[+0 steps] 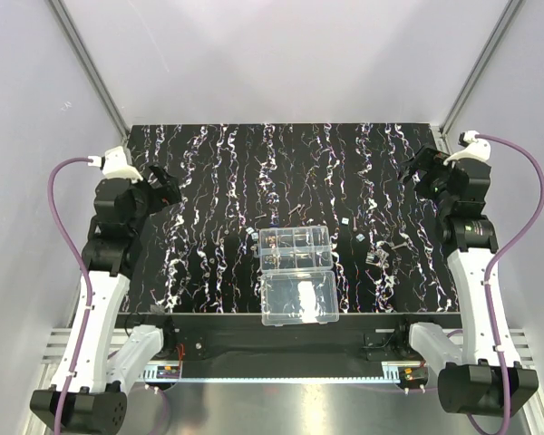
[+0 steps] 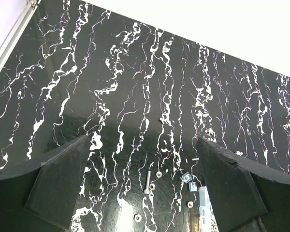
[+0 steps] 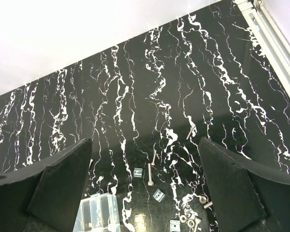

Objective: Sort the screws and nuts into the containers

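Top external view shows my left jaws and right jaws both spread wide, holding nothing, while screws and nuts lie scattered on the tabletop either side of the open organizer box near its front edge.

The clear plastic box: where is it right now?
In the top view the box lies open at the middle of the near edge of the mat, with loose screws scattered just to its right.

Screws and nuts beside containers
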